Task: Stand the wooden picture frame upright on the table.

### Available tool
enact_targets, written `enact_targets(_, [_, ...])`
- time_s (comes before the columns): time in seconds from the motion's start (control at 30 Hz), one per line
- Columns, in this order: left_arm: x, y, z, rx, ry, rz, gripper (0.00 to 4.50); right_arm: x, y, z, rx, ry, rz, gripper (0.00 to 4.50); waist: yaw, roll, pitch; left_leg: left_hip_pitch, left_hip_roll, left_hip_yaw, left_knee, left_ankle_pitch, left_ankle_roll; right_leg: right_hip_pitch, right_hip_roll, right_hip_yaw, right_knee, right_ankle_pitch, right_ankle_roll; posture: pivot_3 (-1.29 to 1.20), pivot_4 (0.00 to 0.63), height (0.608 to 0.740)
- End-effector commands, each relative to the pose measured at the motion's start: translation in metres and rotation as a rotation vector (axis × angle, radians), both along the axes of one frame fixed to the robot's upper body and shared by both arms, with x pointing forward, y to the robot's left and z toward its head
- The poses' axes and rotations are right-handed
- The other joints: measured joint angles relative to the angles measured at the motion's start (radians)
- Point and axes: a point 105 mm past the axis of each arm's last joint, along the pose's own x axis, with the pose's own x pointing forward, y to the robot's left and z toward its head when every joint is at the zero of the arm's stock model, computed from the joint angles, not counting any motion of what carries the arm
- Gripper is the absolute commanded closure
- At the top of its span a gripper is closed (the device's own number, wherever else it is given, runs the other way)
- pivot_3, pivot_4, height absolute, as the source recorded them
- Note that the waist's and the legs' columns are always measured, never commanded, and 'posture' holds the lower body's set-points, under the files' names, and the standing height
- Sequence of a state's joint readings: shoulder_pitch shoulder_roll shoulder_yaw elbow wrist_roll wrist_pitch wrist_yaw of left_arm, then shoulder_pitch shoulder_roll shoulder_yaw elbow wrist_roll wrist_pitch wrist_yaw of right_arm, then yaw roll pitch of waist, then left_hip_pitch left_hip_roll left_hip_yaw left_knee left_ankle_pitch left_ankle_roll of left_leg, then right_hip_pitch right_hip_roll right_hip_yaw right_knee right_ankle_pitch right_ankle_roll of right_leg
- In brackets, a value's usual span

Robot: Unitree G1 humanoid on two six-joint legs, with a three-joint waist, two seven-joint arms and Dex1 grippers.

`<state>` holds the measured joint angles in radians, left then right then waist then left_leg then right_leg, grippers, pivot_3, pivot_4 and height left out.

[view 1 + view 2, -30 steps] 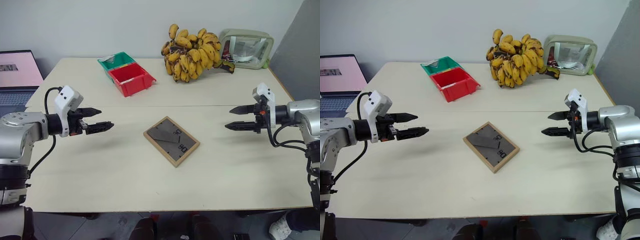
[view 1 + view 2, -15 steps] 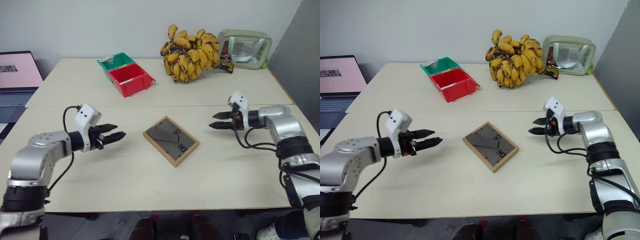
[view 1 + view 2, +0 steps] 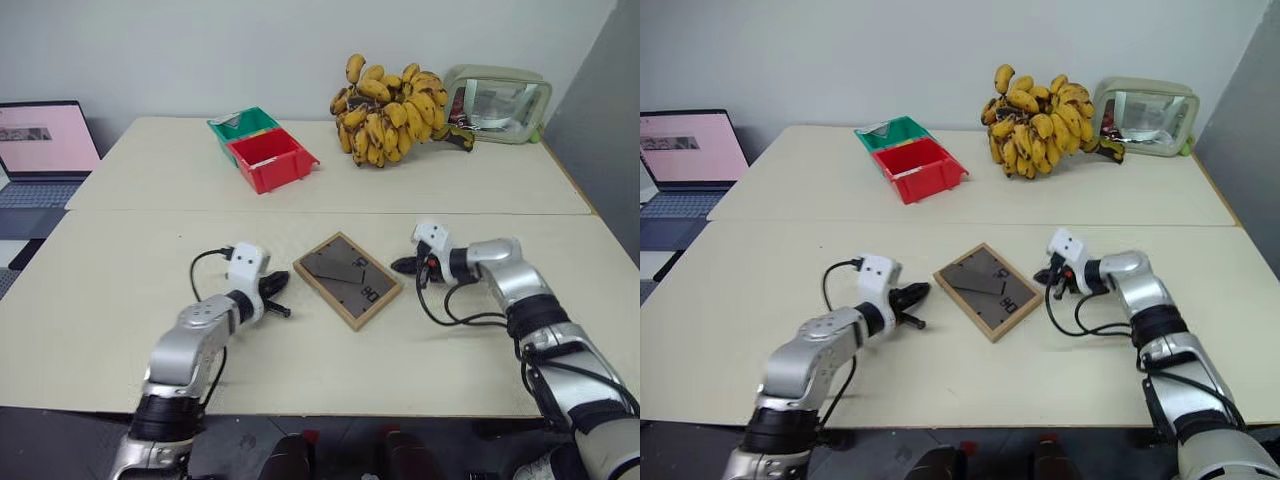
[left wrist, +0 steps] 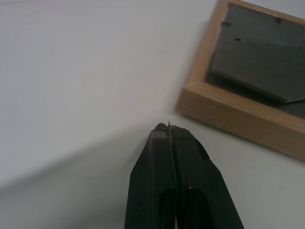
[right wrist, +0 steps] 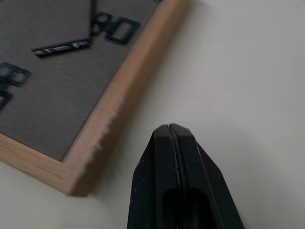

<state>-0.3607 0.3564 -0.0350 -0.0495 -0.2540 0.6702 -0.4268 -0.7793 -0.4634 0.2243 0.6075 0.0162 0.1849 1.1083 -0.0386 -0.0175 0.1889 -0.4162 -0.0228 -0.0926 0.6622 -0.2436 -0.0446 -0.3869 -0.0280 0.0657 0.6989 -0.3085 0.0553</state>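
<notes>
The wooden picture frame (image 3: 346,279) lies back-up, its picture hidden against the table (image 3: 150,260).

Light-wood frame (image 3: 348,280) with a dark grey-brown back, pale beige desk (image 3: 150,170), black fingers (image 4: 176,162), red bin (image 3: 271,159), green bin (image 3: 240,123), spotty yellow bananas (image 3: 390,110).

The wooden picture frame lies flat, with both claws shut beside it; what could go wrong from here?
1. The wooden picture frame lies back-up on the table; shut claws (left, right) may only push it sideways.
2. Pressed from both sides, it may pivot or skid.
3. Its stand looks folded, so once raised it could topple.
</notes>
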Motion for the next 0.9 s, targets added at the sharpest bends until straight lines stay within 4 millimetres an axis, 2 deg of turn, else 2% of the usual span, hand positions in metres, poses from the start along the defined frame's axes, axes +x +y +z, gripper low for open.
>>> enact_targets(0.03, [0.013, -0.019, 0.002, 0.013, -0.029, -0.052, 4.48, -0.017, 0.01, 0.01, 0.0, -0.02, 0.071, 4.5, 0.003, 0.001, 0.0, 0.0, 0.0, 0.0, 0.0, 0.0, 0.0, 0.0, 0.0, 0.0, 0.0, 0.0, 0.0, 0.0, 0.15, 0.74])
enact_targets(0.2, [0.029, -0.035, 0.005, 0.022, -0.039, -0.107, 4.48, -0.034, 0.017, 0.017, 0.024, -0.01, 0.073, 4.5, 0.008, 0.001, -0.001, 0.0, 0.0, -0.002, 0.0, 0.0, 0.0, 0.001, 0.0, -0.002, 0.0, 0.0, 0.0, 0.0, 0.15, 0.74])
enact_targets(0.37, [0.031, -0.037, 0.0, 0.031, -0.016, -0.137, 4.48, -0.04, 0.006, 0.015, -0.003, -0.014, 0.027, 4.5, 0.009, 0.0, -0.001, 0.0, -0.001, -0.004, 0.0, 0.0, 0.0, 0.002, 0.0, -0.003, 0.0, 0.0, 0.0, 0.0, 0.15, 0.74])
enact_targets(0.5, [0.015, -0.019, -0.002, 0.06, 0.049, -0.181, 4.48, -0.028, -0.021, 0.009, -0.116, -0.093, -0.049, 4.5, 0.007, 0.0, -0.001, 0.0, -0.001, -0.004, 0.0, 0.0, 0.0, 0.002, 0.0, -0.003, 0.0, 0.0, 0.0, 0.0, 0.15, 0.74])
enact_targets(0.6, [0.01, 0.008, 0.004, 0.139, 0.057, -0.188, 4.48, -0.015, -0.032, 0.017, -0.127, -0.153, -0.122, 4.5, 0.001, 0.0, -0.001, 0.0, -0.001, -0.003, 0.0, 0.0, 0.0, 0.002, 0.0, -0.002, 0.0, 0.0, 0.0, 0.0, 0.15, 0.74])
enact_targets(0.63, [0.007, 0.018, 0.014, 0.094, 0.078, -0.19, 4.48, -0.012, -0.033, 0.019, -0.117, -0.165, -0.148, 4.5, -0.004, 0.0, -0.001, 0.0, 0.001, -0.003, 0.0, 0.0, 0.0, 0.001, 0.002, -0.002, -0.001, 0.0, 0.0, 0.0, 0.15, 0.74])
enact_targets(0.7, [0.0, 0.027, 0.028, -0.014, 0.131, -0.216, 4.1, -0.009, -0.033, 0.02, -0.102, -0.167, -0.167, 4.5, -0.017, 0.0, -0.001, 0.001, 0.002, -0.004, -0.001, 0.0, -0.001, 0.001, 0.004, -0.001, 0.0, 0.0, 0.0, 0.0, 0.15, 0.74])
enact_targets(0.83, [-0.029, 0.027, 0.041, -0.327, 0.39, -0.331, 3.24, -0.005, -0.031, 0.014, -0.096, -0.162, -0.18, 4.5, -0.02, 0.0, -0.001, 0.001, 0.002, -0.004, -0.001, 0.0, -0.001, 0.001, 0.004, -0.002, 0.001, 0.0, 0.0, 0.0, 0.15, 0.74])
enact_targets(0.9, [-0.036, 0.032, 0.049, -0.542, 0.516, -0.345, 2.81, 0.0, -0.028, 0.01, -0.08, -0.154, -0.199, 4.5, -0.02, 0.0, -0.001, 0.001, 0.002, -0.004, 0.0, 0.0, -0.001, 0.001, 0.004, -0.002, 0.001, 0.0, 0.0, 0.0, 0.15, 0.74])
